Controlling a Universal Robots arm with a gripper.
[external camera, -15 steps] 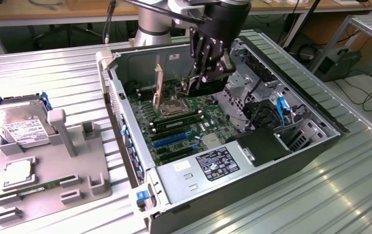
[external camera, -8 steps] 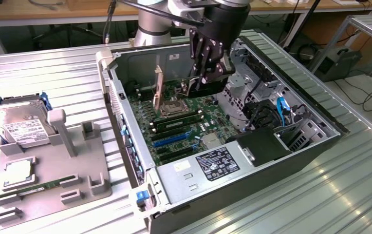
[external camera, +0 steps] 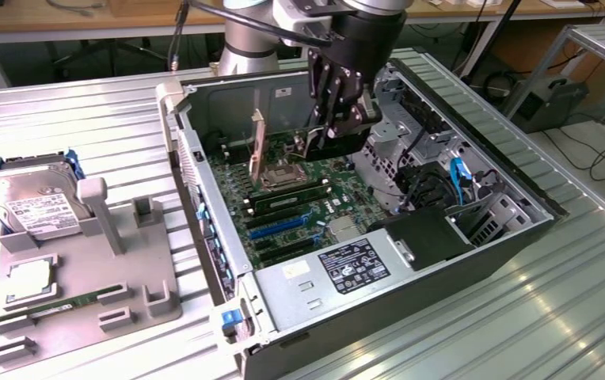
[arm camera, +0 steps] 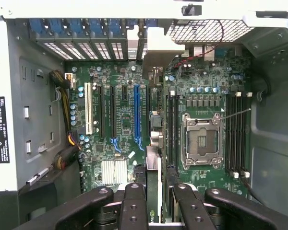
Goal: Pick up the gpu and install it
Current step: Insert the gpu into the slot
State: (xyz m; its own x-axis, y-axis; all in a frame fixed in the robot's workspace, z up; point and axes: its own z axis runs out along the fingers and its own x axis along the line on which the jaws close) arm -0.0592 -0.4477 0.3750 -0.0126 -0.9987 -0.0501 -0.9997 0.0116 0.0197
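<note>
Holding the gpu edge-on between its fingers, the gripper hangs inside the open computer case, above the motherboard near the processor socket. The jaws are clamped on the card, whose silver bracket points toward the case's rear slot wall. In the wrist view the card stands in line with a dark slot just beside the blue slot. Doing this step well seems to call for keeping the card upright and square to the board, its lower edge parallel to the slot, and the bracket clear of the rear wall. On the tabletop's outer side a grey tray carries a hard drive.
</note>
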